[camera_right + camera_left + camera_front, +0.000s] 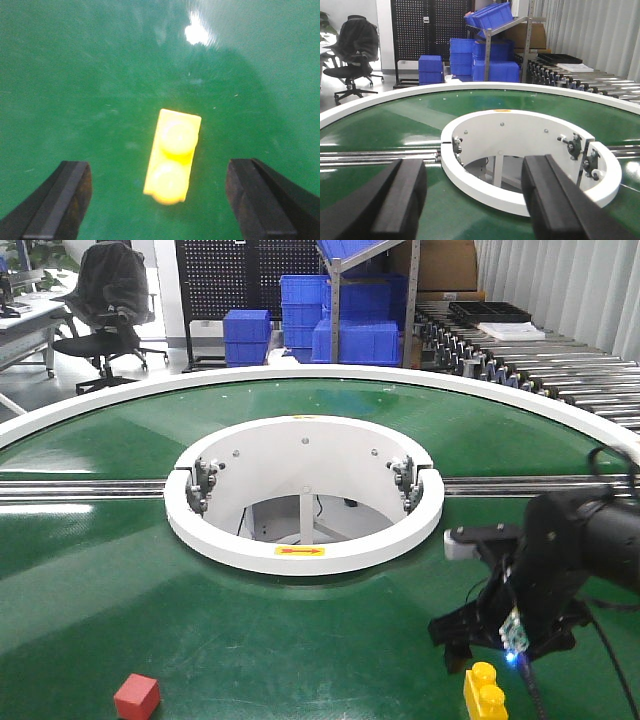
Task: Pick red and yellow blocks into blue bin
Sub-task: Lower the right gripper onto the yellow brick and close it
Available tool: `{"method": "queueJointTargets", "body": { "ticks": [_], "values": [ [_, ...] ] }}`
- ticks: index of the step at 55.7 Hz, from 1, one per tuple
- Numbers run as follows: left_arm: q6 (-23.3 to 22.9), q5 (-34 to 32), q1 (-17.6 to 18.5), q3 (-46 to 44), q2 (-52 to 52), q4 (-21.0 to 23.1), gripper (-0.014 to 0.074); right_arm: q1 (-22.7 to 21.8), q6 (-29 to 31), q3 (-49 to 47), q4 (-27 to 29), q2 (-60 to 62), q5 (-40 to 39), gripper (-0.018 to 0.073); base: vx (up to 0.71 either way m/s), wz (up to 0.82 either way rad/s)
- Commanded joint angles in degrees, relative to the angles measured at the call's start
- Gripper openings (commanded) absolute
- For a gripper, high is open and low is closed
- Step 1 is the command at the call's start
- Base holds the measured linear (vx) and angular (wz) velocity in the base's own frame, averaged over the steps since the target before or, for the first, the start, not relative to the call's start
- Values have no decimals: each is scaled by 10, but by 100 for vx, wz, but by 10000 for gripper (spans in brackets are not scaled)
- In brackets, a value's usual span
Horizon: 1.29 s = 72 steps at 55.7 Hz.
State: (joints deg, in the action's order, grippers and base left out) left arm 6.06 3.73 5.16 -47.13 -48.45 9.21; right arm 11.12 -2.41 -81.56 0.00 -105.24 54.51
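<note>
The red cube (136, 696) sits on the green belt at the near left. The yellow two-stud brick (485, 692) lies at the near right, just in front of my right gripper (505, 640). In the right wrist view the brick (172, 155) lies flat on the belt between the fingers of my right gripper (159, 197), which is open and above it, touching nothing. My left gripper (477, 200) is open and empty above the belt, facing the white ring (530, 170). The blue bin is out of view.
A white ring (300, 490) surrounds a hole in the middle of the round green conveyor (120, 570). A metal rail (80, 488) crosses the belt. Ribbed blue crates (350, 325), a roller conveyor (540, 370) and an office chair (105, 300) stand behind.
</note>
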Motion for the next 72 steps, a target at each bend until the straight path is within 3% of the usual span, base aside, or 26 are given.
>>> {"method": "queueJointTargets", "body": {
  "ticks": [1, 22, 28, 33, 41, 46, 55, 62, 72],
  "values": [
    [-2, -40, 5, -21, 6, 1, 537, 0, -18, -20, -32, 12, -17, 582, 0, 0],
    [-2, -31, 5, -21, 6, 1, 537, 0, -27, -20, -36, -57, -28, 582, 0, 0],
    [-2, -31, 5, -21, 6, 1, 537, 0, -27, -20, -36, -75, -31, 537, 0, 0],
    [-2, -30, 5, -21, 6, 1, 537, 0, -30, -20, -37, -83, -31, 405, 0, 0],
    [-2, -26, 5, -21, 6, 1, 537, 0, -26, -20, -38, -77, -39, -4, 0, 0],
    [-2, -9, 5, -21, 6, 1, 537, 0, -16, -20, -38, -66, -45, -16, 0, 0],
    [27, 92, 5, -54, -31, 0, 537, 0, 8, -20, -39, -39, -54, -14, 0, 0],
    [75, 199, 5, -133, -100, 0, 537, 0, 12, -20, -39, -31, -54, -15, 0, 0],
    [86, 349, 5, -250, -239, 0, 537, 0, 12, -20, -37, -31, -57, -12, 0, 0]
  ]
}}
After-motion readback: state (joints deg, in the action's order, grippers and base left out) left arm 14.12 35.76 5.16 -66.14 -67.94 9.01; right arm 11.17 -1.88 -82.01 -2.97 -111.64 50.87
